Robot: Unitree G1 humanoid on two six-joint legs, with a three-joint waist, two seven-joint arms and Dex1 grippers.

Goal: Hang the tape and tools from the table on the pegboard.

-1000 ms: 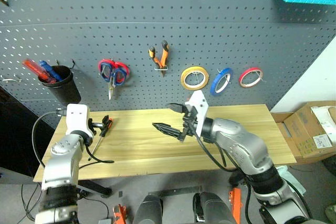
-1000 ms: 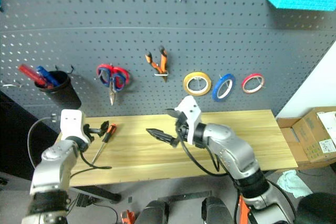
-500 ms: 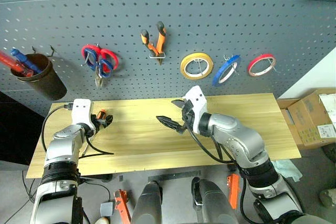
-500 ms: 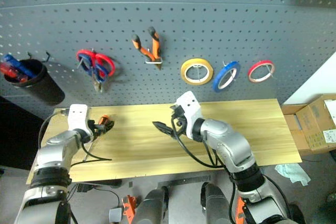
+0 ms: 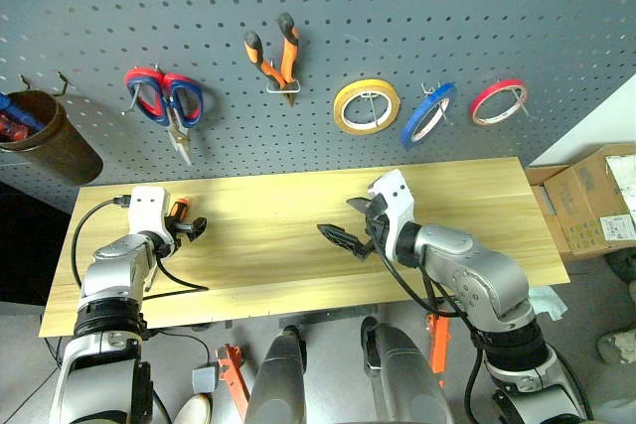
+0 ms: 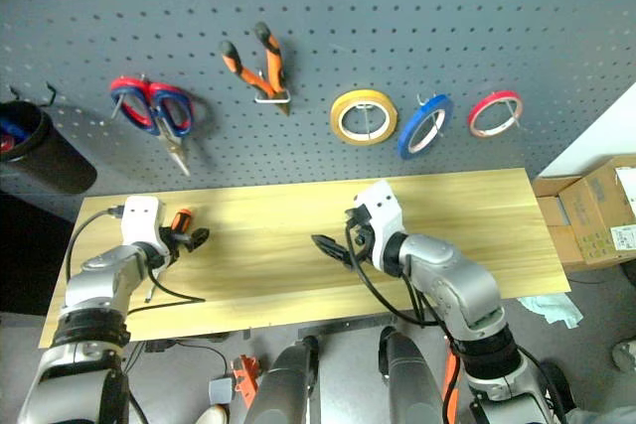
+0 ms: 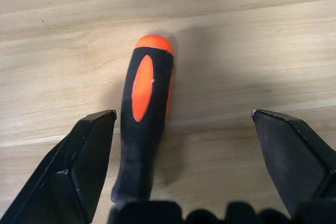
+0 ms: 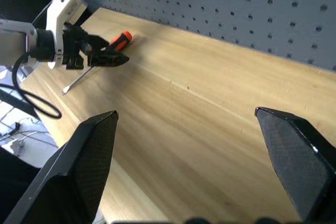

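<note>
Nearing the screwdriver (image 7: 144,124), left hand (image 7: 184,121) lowered, open-fingered.

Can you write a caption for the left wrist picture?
Open left gripper straddling the screwdriver lying on the table.

Each arm is cased in rounded silver-grey shells with dark bands at the joints. Just behind the left pincer (image 5: 189,228) sits a white, boxy wrist housing, and a thin black cable loops out from it and back toward the forearm. The right pincer (image 5: 343,233) has the same white block behind it, with black cables trailing along the arm. Both pincers carry two matte black, wedge-shaped fingers (image 7: 79,166).
</note>
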